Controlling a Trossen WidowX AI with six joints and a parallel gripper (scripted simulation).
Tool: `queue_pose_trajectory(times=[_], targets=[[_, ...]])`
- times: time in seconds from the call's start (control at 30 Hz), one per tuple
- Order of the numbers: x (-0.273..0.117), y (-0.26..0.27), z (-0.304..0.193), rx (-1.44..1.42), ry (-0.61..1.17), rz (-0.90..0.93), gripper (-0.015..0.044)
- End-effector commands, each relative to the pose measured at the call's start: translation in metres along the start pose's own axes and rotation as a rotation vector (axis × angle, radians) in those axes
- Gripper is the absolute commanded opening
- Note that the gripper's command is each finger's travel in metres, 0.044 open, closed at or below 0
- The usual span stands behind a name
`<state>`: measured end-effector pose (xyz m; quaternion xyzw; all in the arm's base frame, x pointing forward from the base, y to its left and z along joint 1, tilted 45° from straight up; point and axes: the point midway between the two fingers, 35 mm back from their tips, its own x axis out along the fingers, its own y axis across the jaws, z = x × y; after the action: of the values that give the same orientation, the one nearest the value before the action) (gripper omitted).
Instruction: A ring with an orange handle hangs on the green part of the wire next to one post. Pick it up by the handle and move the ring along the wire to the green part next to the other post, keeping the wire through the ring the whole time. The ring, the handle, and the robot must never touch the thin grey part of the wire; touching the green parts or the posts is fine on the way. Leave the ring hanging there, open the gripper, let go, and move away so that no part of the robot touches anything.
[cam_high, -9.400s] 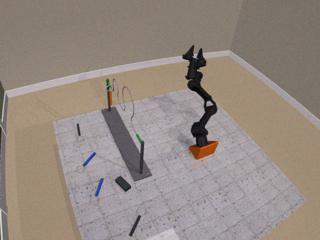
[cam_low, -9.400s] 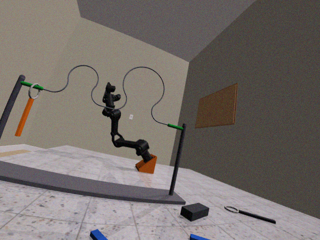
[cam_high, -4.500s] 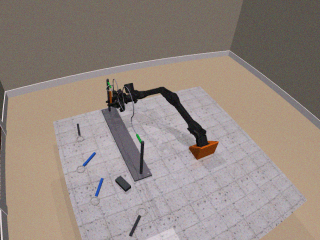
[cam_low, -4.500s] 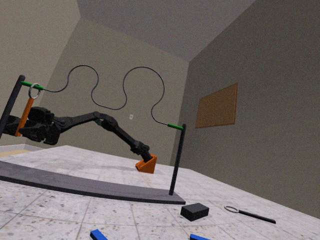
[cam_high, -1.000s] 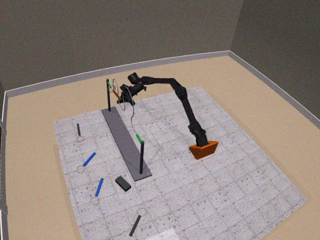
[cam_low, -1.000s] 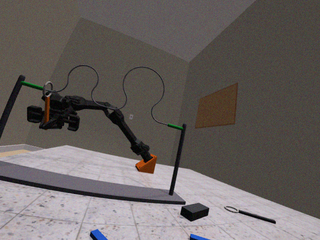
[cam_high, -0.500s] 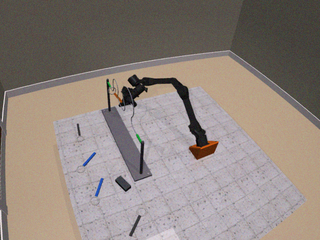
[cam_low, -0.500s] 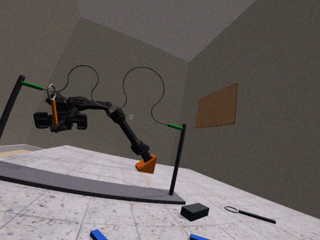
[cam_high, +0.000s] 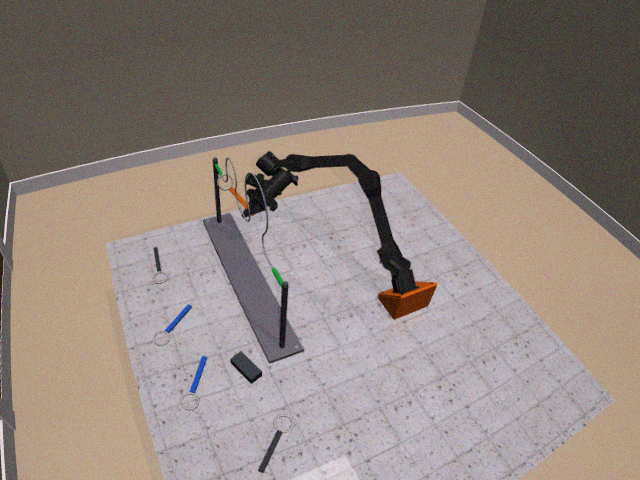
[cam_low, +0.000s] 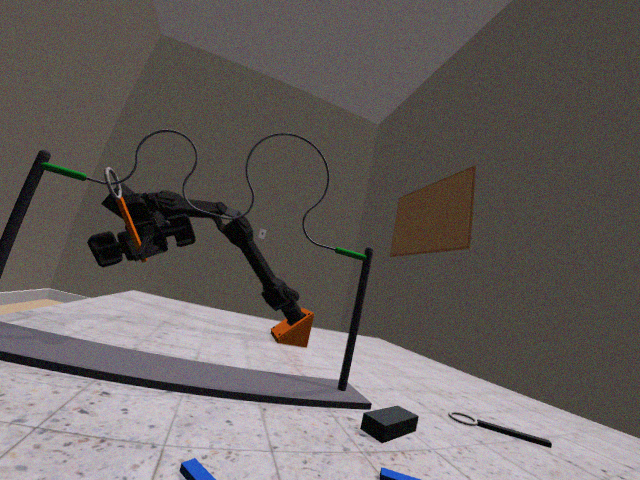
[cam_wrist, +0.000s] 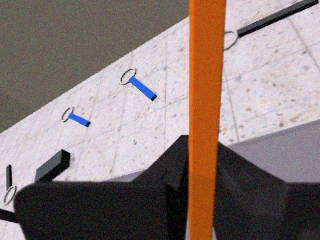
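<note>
The gripper is shut on the orange handle, near its lower end. The handle is tilted, with the ring at its upper end. The ring is around the grey wire, just past the inner end of the far green part. The wire seems to cross near the ring's middle; I cannot tell if they touch. The other green part is at the near post. The wrist view does not show the ring.
The wire bends in two tall loops between the far post and near post, above a grey base. A dark block and several loose blue- and black-handled rings lie on the tiled surface.
</note>
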<state>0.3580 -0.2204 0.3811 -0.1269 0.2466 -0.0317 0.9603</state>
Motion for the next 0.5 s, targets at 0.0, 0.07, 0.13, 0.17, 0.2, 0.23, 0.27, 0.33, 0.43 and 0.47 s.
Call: queue_pose_trajectory(times=[0.0,0.07,0.13,0.17,0.2,0.23,0.27,0.33,0.43,0.47], targets=[[-0.001,0.017,0.001,0.085,-0.004,0.057,-0.0150],[-0.001,0.023,0.001,0.119,-0.004,0.076,-0.0150],[-0.002,0.028,0.002,0.153,-0.004,0.095,-0.0150],[-0.002,0.031,0.003,0.170,-0.004,0.105,-0.0150],[-0.002,0.034,0.003,0.186,-0.004,0.114,-0.0150],[-0.002,0.036,0.004,0.203,-0.004,0.124,-0.0150],[-0.003,0.039,0.004,0.221,-0.004,0.133,-0.0150],[-0.004,0.045,0.005,0.255,-0.004,0.153,-0.0150],[-0.005,0.052,0.008,0.305,-0.005,0.181,-0.0150],[-0.005,0.055,0.008,0.322,-0.005,0.190,-0.0150]])
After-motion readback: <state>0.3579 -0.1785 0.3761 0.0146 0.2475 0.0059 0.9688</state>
